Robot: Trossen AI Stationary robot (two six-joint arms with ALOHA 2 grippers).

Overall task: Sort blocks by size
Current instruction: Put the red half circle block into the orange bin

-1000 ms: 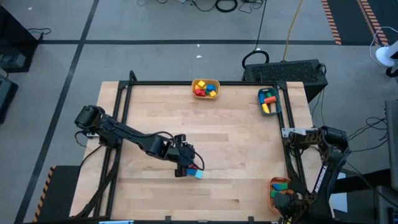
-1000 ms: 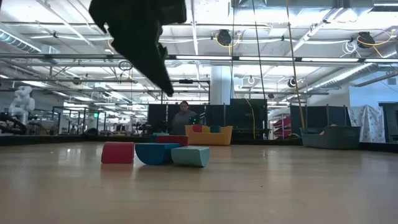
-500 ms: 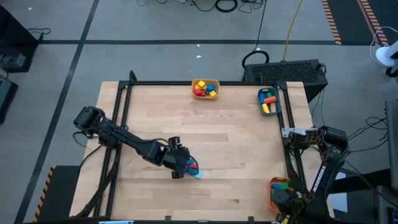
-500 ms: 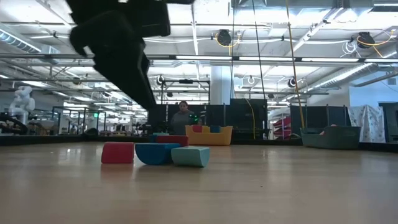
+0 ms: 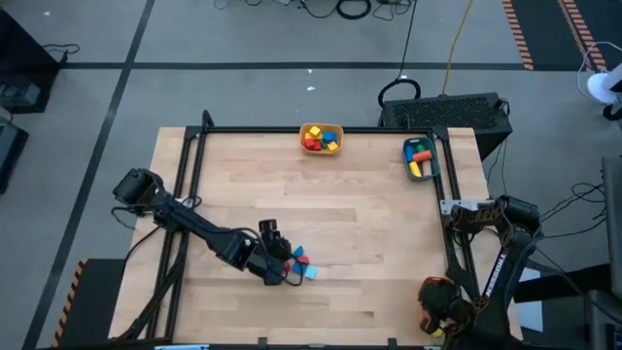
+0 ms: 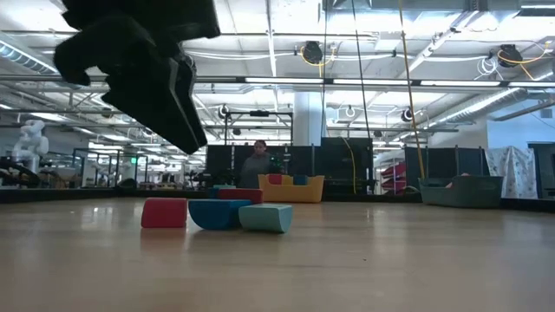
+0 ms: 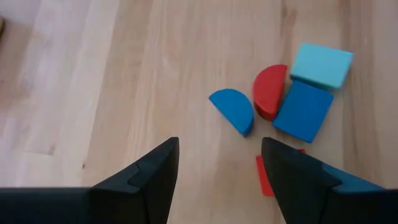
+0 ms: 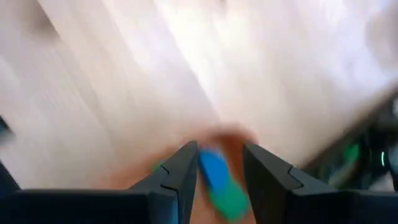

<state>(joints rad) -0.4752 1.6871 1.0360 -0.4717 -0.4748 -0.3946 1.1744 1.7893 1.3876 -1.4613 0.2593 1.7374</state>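
Blocks [image 5: 302, 264]: a small cluster lies loose on the table [image 5: 369, 224], toward 6 o'clock of its centre. In your left wrist view it resolves into a blue half-disc [image 7: 232, 110], a red half-disc [image 7: 269, 91], a blue square block [image 7: 303, 111], a cyan block [image 7: 321, 65] and a thin red piece [image 7: 263, 176] partly hidden by a finger. Your left gripper [image 5: 275, 269] hangs just at 9 o'clock of this cluster, fingers spread wide with nothing between them. Your right gripper [image 5: 437, 303] sits at the table's 4 o'clock corner over the orange bin [image 5: 426, 290]; its fingers stand slightly apart and blue and green blocks blur beyond them, so whether it grips anything cannot be told. The yellow bin [image 5: 322, 138] at 12 o'clock and the teal bin [image 5: 420, 157] at 2 o'clock already hold blocks. Judged thus, sorting is mostly done; only this cluster remains.
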